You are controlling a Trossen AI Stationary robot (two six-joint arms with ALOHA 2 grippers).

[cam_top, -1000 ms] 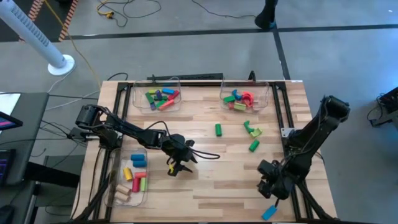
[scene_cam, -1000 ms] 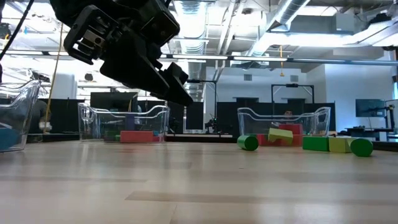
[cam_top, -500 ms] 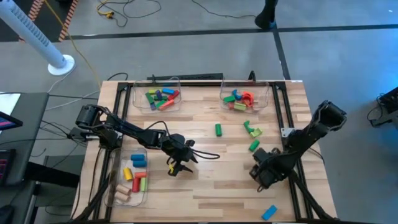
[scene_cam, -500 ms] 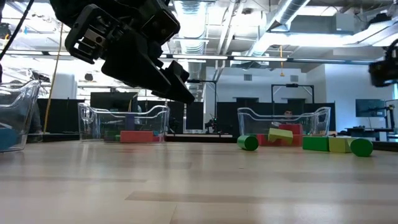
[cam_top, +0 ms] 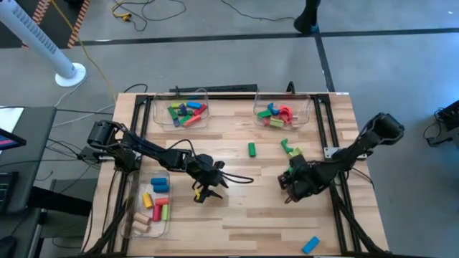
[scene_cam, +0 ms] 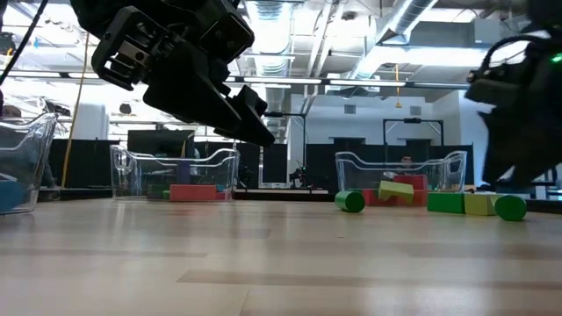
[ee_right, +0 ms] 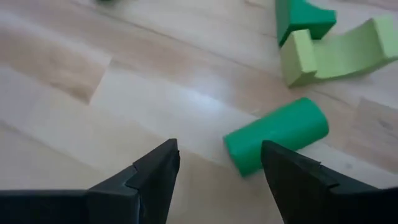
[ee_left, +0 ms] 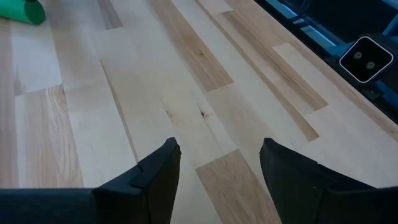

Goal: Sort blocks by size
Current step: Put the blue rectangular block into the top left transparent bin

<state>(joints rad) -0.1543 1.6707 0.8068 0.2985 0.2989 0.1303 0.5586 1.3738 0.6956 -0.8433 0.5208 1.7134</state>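
- Your left gripper [cam_top: 203, 192] hovers over the bare middle of the wooden desk [cam_top: 237, 215], its jaws apart and holding nothing; only desk planks show between its fingers [ee_left: 155, 180].
- Your right gripper [cam_top: 288, 188] sits low over the desk's right half, jaws spread wide and empty, touching nothing.
- Just ahead of the right jaws lies a green cylinder [ee_right: 277, 135] on its side, near but not between the fingers [ee_right: 152, 174].
- Beyond that cylinder rest a pale green arch [ee_right: 336, 56] and a dark green piece [ee_right: 303, 18], touching each other.
- Another green cylinder [cam_top: 252, 149] lies alone nearer the desk's centre.
- At the desk's far edge stand two clear bins: the left one [cam_top: 180, 111] holds mixed green, blue, yellow and red blocks; the right one [cam_top: 276, 113] holds blue, red, green and yellow blocks.
- A third clear bin [cam_top: 152, 204] at the desk's left edge holds blue, yellow, red, green and plain wood blocks.
- One blue block [cam_top: 310, 245] lies on the desk near its front edge, right of the middle.
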